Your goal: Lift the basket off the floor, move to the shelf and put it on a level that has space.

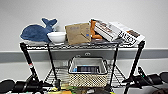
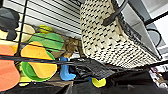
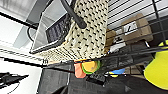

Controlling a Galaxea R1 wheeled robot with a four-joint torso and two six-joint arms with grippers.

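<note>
Basket [image 1: 88, 72] resting on the middle level [image 1: 117, 75] of the shelf [image 1: 136, 61], between the left gripper [image 1: 51, 85] and right gripper [image 1: 126, 80], apart from both. Whether either jaw is open or closed cannot be told. Upper tier, above the grippers: whale toy [image 1: 37, 31], bowl [image 1: 57, 37], cardboard box, other boxes.

Shelf [image 1: 82, 45]: lower tier cut off by the head view's bottom edge; coloured items [image 1: 66, 90] there too blurred to identify.
Basket [image 1: 88, 79]: dark contents [image 1: 86, 69] indistinct; base hidden at the near edge.
Left gripper [image 1: 51, 85], right gripper [image 1: 126, 81]: dark, blurred shapes, finger state unreadable.
Print on the boxes [image 1: 120, 31], top tier right: illegible.
</note>
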